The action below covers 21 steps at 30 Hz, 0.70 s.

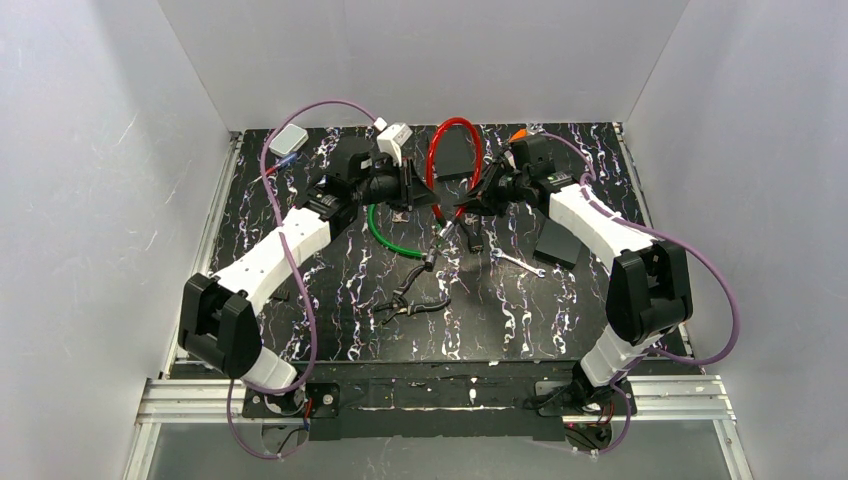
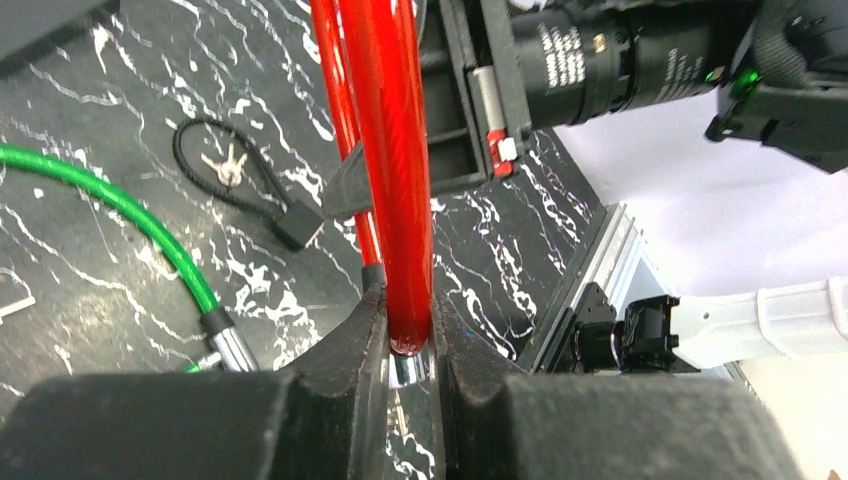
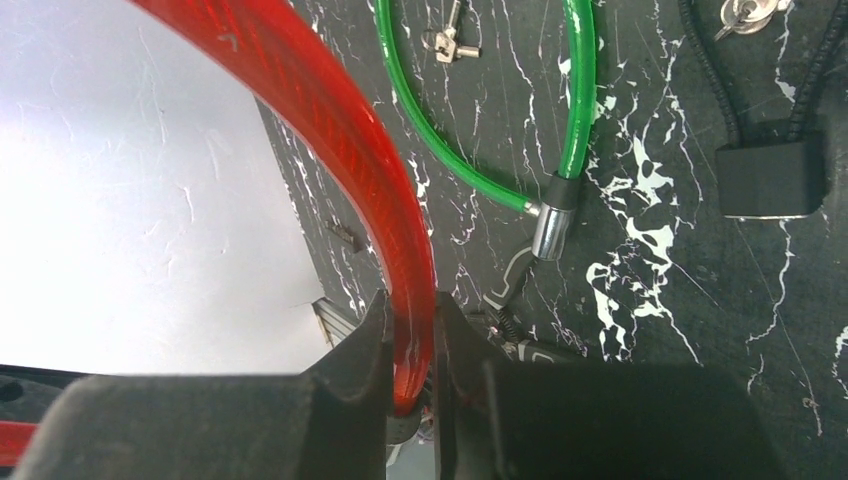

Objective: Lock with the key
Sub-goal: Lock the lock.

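Note:
A red cable lock [image 1: 455,125] arches up between my two arms at the back middle of the table. My left gripper [image 2: 410,340] is shut on one end of the red cable [image 2: 395,150], just above its bare metal tip [image 2: 405,372]. My right gripper [image 3: 412,350] is shut on the other end of the red cable [image 3: 330,120]; what lies below its jaws is hidden. In the top view the left gripper [image 1: 420,192] and right gripper [image 1: 482,195] face each other closely. Small keys [image 2: 226,165] lie on the table inside a thin black cable loop; another key bunch [image 3: 447,42] lies by the green cable.
A green cable lock [image 1: 385,235] with a metal end [image 3: 550,228] lies under the grippers. A small black cable lock [image 3: 770,178] sits nearby. Pliers [image 1: 410,300] and a wrench [image 1: 520,263] lie nearer the front. Flat black blocks [image 1: 557,243] and a grey box [image 1: 288,139] stand around.

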{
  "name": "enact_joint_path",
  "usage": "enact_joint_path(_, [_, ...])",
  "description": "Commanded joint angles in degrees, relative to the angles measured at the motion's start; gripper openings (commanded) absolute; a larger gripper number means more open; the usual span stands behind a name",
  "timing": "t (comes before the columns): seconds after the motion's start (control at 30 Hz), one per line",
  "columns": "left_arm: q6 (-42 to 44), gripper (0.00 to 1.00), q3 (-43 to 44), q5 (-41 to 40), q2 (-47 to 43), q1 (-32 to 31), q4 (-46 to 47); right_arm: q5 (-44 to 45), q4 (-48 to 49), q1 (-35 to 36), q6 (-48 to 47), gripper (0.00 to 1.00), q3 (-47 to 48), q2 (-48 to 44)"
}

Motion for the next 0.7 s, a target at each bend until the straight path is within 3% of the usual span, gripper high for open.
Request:
enact_joint_path(0.0, [-1.2,0.05,-3.0,1.0,-3.3,0.6,-3.9,1.7,0.1,-0.3,-1.2,0.01,2.4,-1.9])
enact_joint_path(0.27, [-4.2,0.43,-7.0,3.5,-4.5,0.7,-1.0,2.5,-0.5,-0.4,-1.8,0.01,2.2,-2.3])
enact_joint_path(0.43, [-3.0,0.51,-9.1,4.3,-5.7,0.6,-1.0,3.1,-1.1,-0.4,-1.9,0.01,2.6,-1.9])
enact_joint_path(0.67, [-1.0,0.51,-13.3,4.6,-6.9,-1.3,-1.4,2.9,-1.1,-0.4,-1.9,0.01,2.7,-1.8])
